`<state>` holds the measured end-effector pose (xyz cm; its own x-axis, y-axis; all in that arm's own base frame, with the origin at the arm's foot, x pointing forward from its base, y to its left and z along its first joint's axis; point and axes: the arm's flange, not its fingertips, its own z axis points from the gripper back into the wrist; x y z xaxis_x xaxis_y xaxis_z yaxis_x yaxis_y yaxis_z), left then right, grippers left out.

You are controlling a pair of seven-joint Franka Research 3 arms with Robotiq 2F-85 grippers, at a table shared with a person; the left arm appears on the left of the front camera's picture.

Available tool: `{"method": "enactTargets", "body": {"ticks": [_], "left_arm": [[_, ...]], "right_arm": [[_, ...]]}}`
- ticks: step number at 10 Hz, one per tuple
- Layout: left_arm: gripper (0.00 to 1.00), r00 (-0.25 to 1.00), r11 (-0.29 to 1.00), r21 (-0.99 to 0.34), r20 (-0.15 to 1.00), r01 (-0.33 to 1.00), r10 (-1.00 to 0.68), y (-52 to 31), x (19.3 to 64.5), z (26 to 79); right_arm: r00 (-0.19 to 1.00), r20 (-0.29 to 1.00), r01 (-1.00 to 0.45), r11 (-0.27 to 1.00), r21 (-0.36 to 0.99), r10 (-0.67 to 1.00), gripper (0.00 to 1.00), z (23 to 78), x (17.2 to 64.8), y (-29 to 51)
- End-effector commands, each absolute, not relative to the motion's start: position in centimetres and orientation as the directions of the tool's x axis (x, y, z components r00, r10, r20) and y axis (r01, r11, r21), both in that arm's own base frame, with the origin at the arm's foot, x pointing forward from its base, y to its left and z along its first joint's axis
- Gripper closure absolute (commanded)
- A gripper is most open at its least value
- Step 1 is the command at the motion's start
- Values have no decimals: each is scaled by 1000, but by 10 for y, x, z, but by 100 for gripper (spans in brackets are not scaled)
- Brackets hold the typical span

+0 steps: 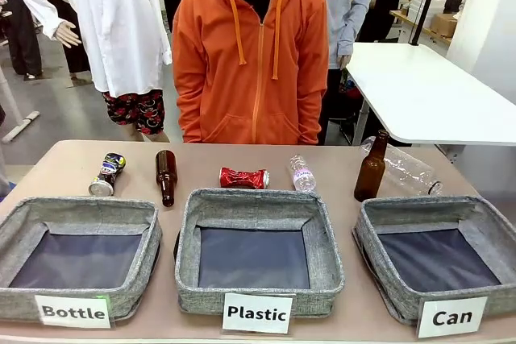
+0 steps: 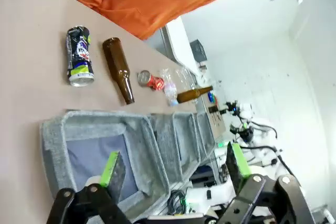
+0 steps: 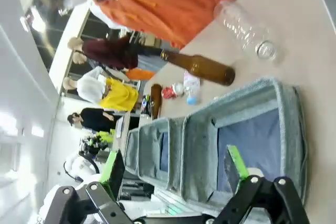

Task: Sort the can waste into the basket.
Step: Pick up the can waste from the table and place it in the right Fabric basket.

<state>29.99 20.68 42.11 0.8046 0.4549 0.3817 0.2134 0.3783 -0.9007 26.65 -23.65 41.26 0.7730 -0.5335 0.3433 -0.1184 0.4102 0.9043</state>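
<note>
Both sets of jaws hang released, holding nothing. The left gripper [image 2: 173, 156] looks down the bench [image 2: 31, 35]: the dark can [image 2: 79, 56], dented, brightly printed, silver-ended, lies well beyond its jaws at the far left. The crushed shiny red can [image 1: 243, 177] lies on its side at far centre, well apart from the right gripper [image 3: 174, 156]. The square grey woven-fabric basket [image 3: 291, 129] sits just past those jaws. The front view adds its white "Can" label [image 1: 451, 317], near right.
</note>
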Motion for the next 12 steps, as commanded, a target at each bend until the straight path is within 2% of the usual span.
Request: {"method": "enactTargets", "body": {"ticks": [1, 5, 6, 8, 9, 11, 12], "left_arm": [[0, 814, 389, -889, 405, 243, 417, 210, 293, 425], [0, 814, 389, -889, 405, 243, 417, 210, 293, 425], [0, 825, 386, -898, 375, 211, 422, 208, 291, 423], [0, 831, 541, -788, 491, 295, 261, 151, 289, 461], [0, 830, 653, -708, 515, 271, 214, 122, 306, 479], [0, 867, 795, -543, 497, 271, 45, 60, 354, 500], [0, 881, 834, -448, 464, 322, -90, 25, 374, 502]], "right_arm": [[797, 331, -110, 417, 902, -505, 0, 421, 260, -233], [797, 331, -110, 417, 902, -505, 0, 421, 260, -233], [797, 331, -110, 417, 902, -505, 0, 421, 260, -233], [797, 331, -110, 417, 902, -505, 0, 421, 260, -233], [797, 331, -110, 417, 902, -505, 0, 421, 260, -233], [797, 331, -110, 417, 902, -505, 0, 421, 260, -233], [797, 331, -110, 417, 902, -505, 0, 421, 260, -233]]}}
